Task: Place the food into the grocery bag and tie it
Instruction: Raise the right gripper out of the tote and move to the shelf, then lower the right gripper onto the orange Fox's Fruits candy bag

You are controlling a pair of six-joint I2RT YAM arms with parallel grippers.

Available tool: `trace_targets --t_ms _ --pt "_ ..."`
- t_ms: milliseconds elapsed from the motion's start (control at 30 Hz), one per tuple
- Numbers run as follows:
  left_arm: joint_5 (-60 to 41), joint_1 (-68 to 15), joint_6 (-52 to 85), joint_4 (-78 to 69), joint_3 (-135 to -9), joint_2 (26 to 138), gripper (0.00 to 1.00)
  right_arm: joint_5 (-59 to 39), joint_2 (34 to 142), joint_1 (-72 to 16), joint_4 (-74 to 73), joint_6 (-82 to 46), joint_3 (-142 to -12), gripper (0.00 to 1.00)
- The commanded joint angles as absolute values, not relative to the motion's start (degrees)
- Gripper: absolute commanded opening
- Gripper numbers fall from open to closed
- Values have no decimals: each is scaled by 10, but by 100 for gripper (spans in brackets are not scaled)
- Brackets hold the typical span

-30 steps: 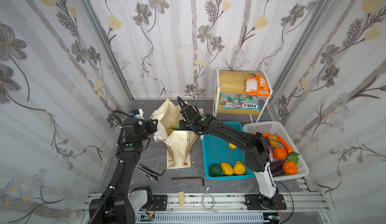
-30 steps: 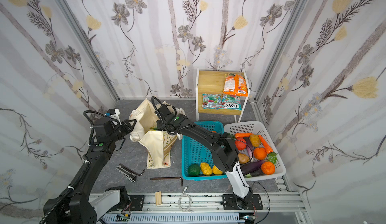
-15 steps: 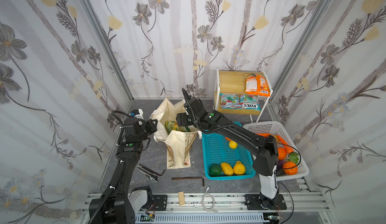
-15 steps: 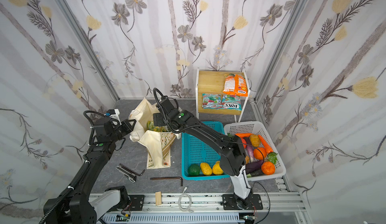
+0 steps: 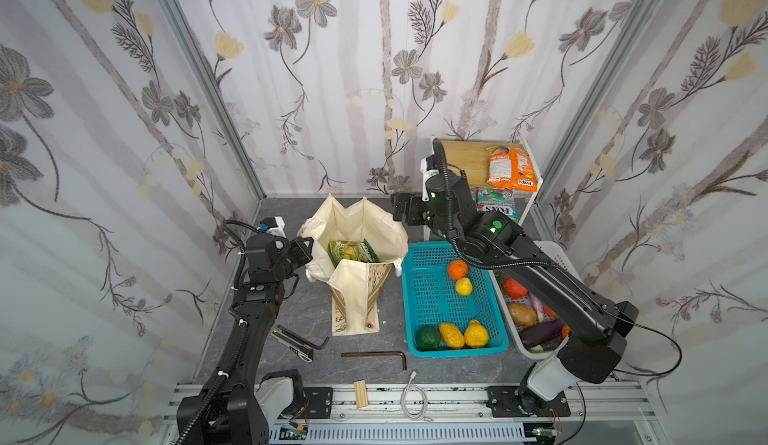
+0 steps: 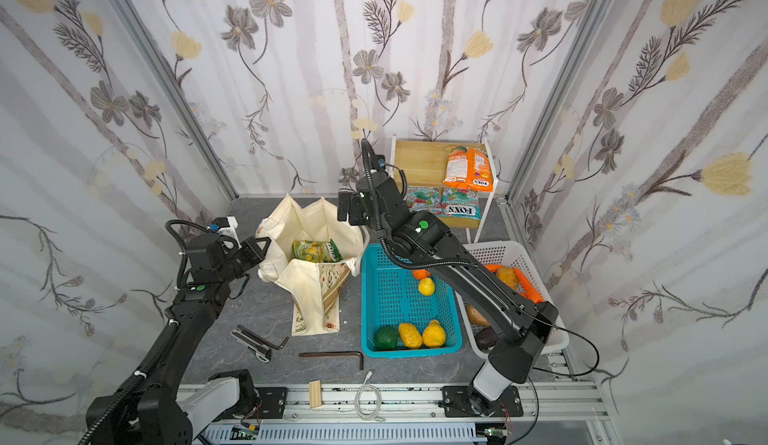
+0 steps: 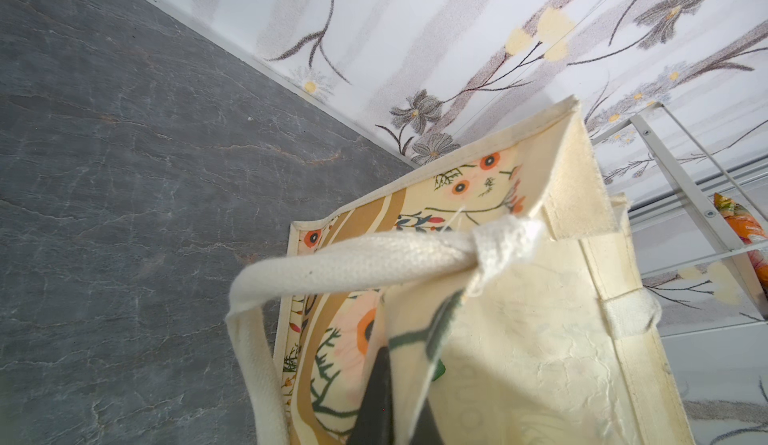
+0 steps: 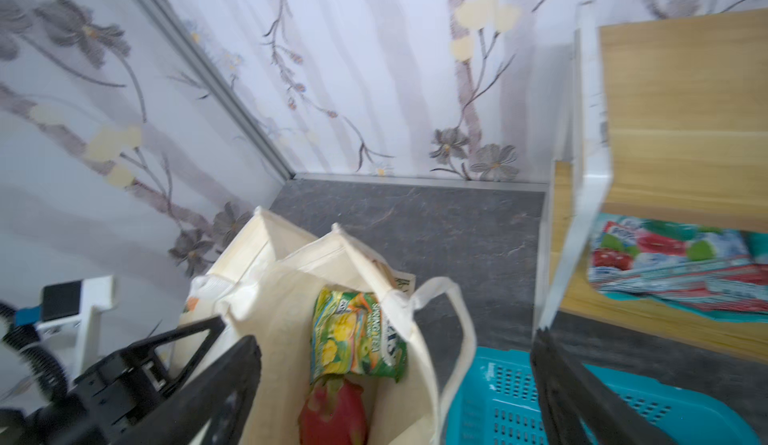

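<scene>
Top views, bag: we see the grocery bag (image 5: 359, 220) standing open on the grey tabletop, just beside the teal basket (image 5: 432, 297).
Top views, packed food: a green snack packet (image 5: 351, 251) lies inside the bag's mouth.
Top views, left gripper: the left gripper (image 5: 305, 247) sits at the bag's left rim, pinching the cloth.
Top views, right gripper: the right gripper (image 5: 399, 213) hovers near the bag's far right corner, holding nothing.
Top views, loose food: an orange (image 5: 457, 269) and a lemon (image 5: 464, 286) lie in the teal basket. An orange snack packet (image 5: 511, 168) rests on the wooden shelf (image 5: 465, 158).
Left wrist, grip: we see dark fingers (image 7: 374, 401) pressed together on the bag's cream wall, near a rope handle (image 7: 353, 262).
Right wrist, jaws: they stand wide apart and empty over the bag's mouth.
Right wrist, contents: the view is blurred. The green snack packet touches what looks to us like a pink dragon fruit (image 8: 332, 414).
</scene>
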State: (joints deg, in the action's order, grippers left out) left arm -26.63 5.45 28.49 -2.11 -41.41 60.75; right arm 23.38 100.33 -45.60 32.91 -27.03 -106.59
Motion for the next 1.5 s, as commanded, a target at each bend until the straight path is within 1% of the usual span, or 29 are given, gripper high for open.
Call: trace_targets --t_ms 0,67,133,200,367,467,633,767,967,1467 --pt "-277 54 283 -15 -416 605 0 292 974 -400 353 -259 -1064 100" --pt "-279 54 284 -15 -416 605 0 293 942 -363 328 -250 -1038 100" --pt "-279 54 285 -15 -416 602 0 273 897 -330 267 -209 -990 100" --pt "-277 54 283 -15 -415 598 0 246 879 -285 246 -197 -977 100" --pt "-272 54 281 -15 -414 592 0 160 908 -175 272 -200 -1013 100" --pt "-272 54 280 -15 -414 593 0 166 954 -149 304 -188 -1052 100" --pt "-274 54 280 -15 -414 595 0 182 1008 -130 333 -167 -1102 100" --pt "-275 53 280 -15 -414 593 0 217 1044 -125 359 -160 -1130 100" --pt "-274 54 280 -15 -414 594 0 214 1072 -123 366 -160 -1134 100" --pt "-275 54 279 -15 -415 592 0 65 1091 -133 348 -203 -1137 98"
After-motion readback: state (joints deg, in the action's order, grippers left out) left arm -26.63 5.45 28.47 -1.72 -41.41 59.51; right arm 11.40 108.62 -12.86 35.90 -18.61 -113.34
